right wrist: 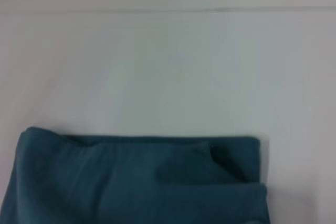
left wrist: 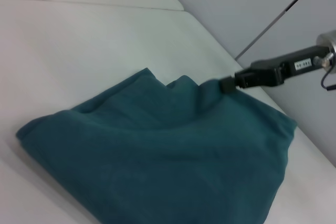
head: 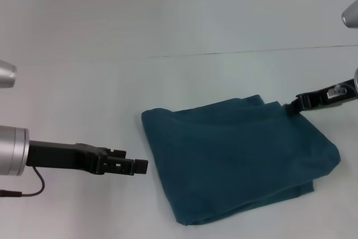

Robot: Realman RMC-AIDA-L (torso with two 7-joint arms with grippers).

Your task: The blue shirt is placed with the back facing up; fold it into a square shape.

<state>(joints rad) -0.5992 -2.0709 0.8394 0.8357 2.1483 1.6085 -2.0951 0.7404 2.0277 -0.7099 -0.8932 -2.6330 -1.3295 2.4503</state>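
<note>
The blue shirt (head: 238, 158) lies already folded into a compact, roughly four-sided bundle on the right half of the pale surface (head: 84, 71), toward its near edge. The bundle is skewed and not yet a true square: the near-right corner bulges outward, and layered edges show along the far side.

The right claw (head: 295, 104) touches the far-right corner of the bundle; its tips are closed on fabric. The left claw (head: 137, 166) hovers just beside the left edge of the bundle, not in contact; it is open, though how far cannot be determined.

Judged step: final squaring. To do it well, draw the far-right corner outward until the far edge lies straight, holding the left edge down so the layers do not slide.

The fabric is soft, matte, dark teal-blue, with rounded folds and shallow wrinkles. It will likely slump and shift easily. The surface is smooth and flat.
</note>
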